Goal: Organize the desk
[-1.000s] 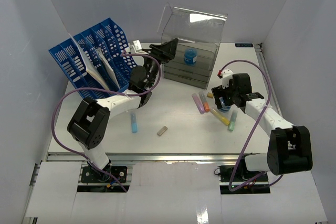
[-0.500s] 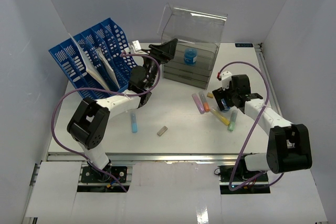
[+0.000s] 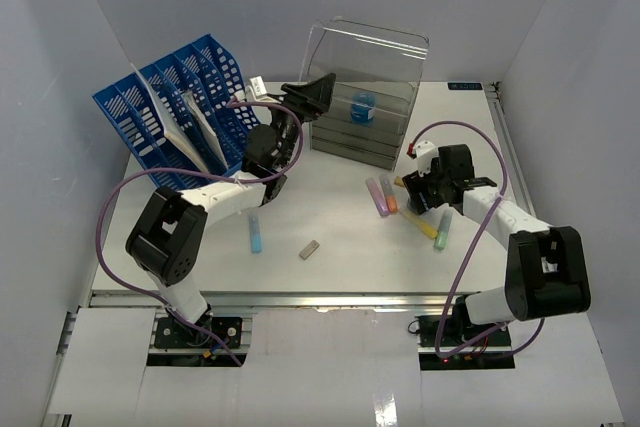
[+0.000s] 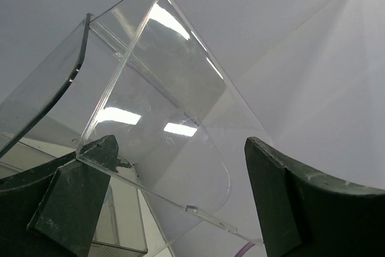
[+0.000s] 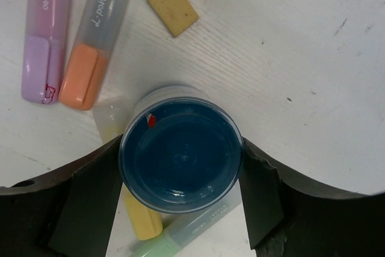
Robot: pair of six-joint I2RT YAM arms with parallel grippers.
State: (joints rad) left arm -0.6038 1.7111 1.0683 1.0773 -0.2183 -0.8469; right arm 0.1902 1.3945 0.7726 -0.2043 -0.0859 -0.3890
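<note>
We see our left gripper [image 4: 180,200] spread wide around the clear lid [image 4: 162,106] at 12 o'clock on the white desk [image 3: 330,217] beneath both arms, while our right gripper [image 5: 180,148] pinches the blue jar [image 5: 180,167] near 3 o'clock.

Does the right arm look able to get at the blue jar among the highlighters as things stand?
Probably yes. The right gripper is directly above the blue jar, a finger against each side, with nothing between fingers and jar. The yellow highlighter runs underneath, seemingly no obstacle.
</note>
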